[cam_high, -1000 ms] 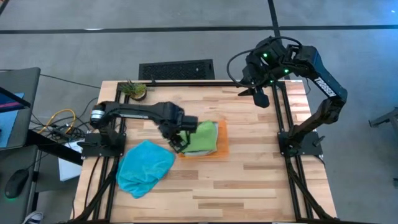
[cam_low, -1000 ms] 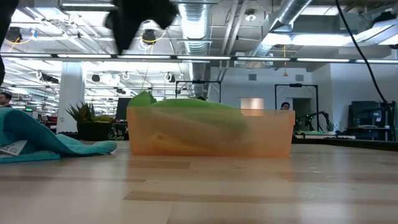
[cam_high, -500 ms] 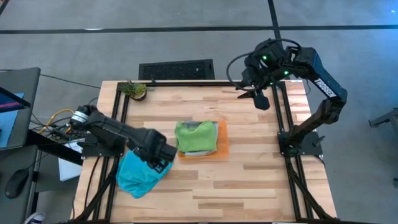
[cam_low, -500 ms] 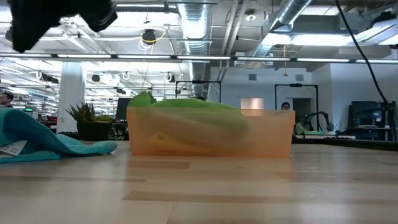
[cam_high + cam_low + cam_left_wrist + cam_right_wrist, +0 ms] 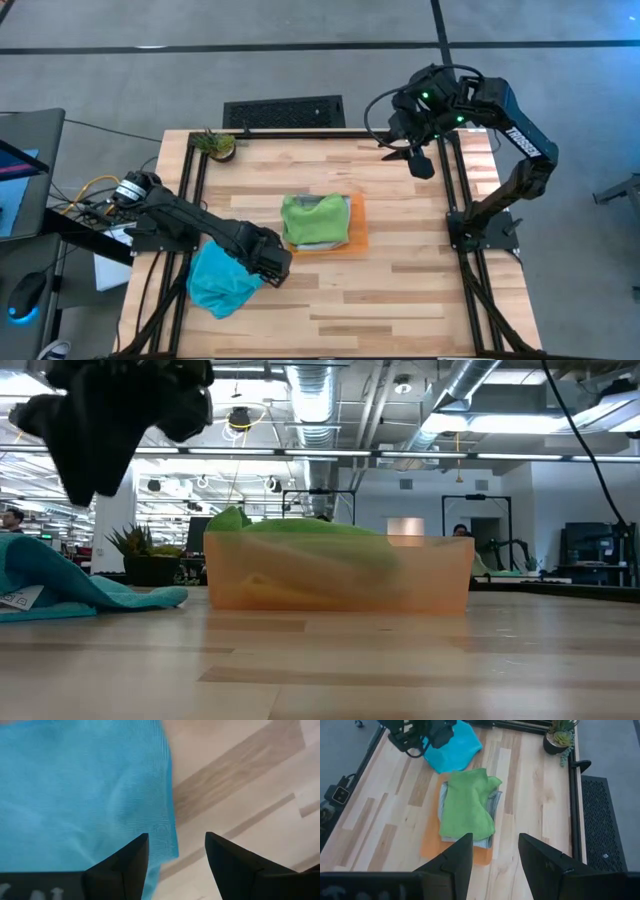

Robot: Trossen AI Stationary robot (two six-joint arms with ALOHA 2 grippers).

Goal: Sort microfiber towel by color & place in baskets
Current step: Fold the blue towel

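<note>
A: Where is the left gripper (image 5: 276, 266) working in this overhead shot?

B: It is hanging over the wooden table (image 5: 420, 290), at the edge of the blue towel (image 5: 222, 284) that faces the tray. Its wrist camera is looking straight down past two dark fingers (image 5: 127, 861) standing spread apart, with the towel's hem and bare wood showing between them. The fingers are gripping nothing.

A: And the sorting itself?

B: A green towel (image 5: 313, 219) is lying piled in the orange tray (image 5: 355, 228) near the middle of the table, on top of a paler folded cloth whose edge is peeking out beneath it in the right wrist view (image 5: 494, 805). The blue towel is sitting crumpled on the wood, just beside the tray on the left arm's side, outside it.

A: What about the other arm?

B: The right gripper (image 5: 412, 154) is waiting raised over the table's far right corner, its fingers (image 5: 456, 858) parted and holding nothing, its camera taking in the tray from above.

A: Anything else on the table?

B: A small potted plant (image 5: 215, 145) is standing at the far left corner. From table height, the tray's translucent orange wall (image 5: 338, 575) is showing the green towel heaped above its rim.
</note>
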